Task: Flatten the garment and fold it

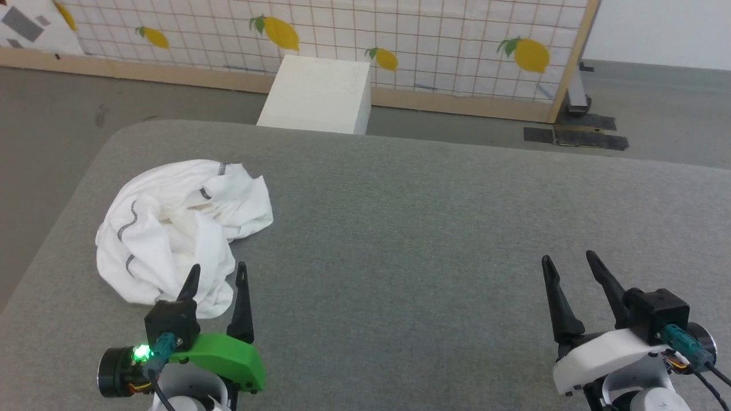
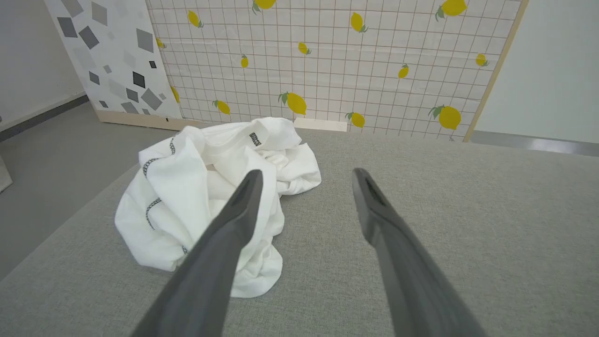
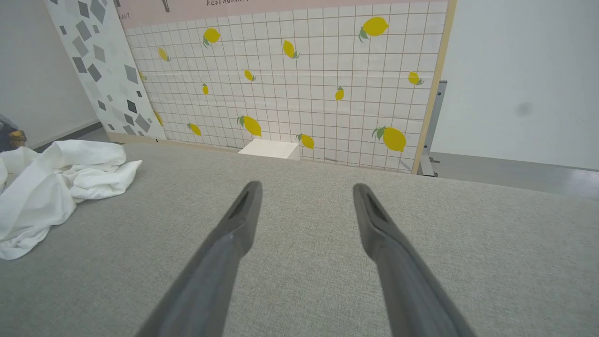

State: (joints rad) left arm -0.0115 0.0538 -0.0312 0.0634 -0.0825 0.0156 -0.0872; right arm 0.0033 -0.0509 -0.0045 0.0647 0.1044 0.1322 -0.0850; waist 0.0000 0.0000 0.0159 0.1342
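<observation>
The garment (image 1: 171,228), a white T-shirt with dark zigzag seams, lies crumpled in a heap on the left part of the grey table (image 1: 428,228). My left gripper (image 1: 219,272) is open just in front of the heap's near edge, nothing between its fingers. In the left wrist view the garment (image 2: 187,196) lies ahead and to the left, behind the left finger (image 2: 243,196). My right gripper (image 1: 568,260) is open over bare table at the lower right, far from the shirt. The right wrist view shows the garment (image 3: 51,182) at its left edge.
A white rectangular box (image 1: 317,94) stands on the floor beyond the table's far edge. A lemon-patterned grid panel (image 1: 400,34) in a wooden frame closes off the back. The table's left corner is rounded, close to the shirt.
</observation>
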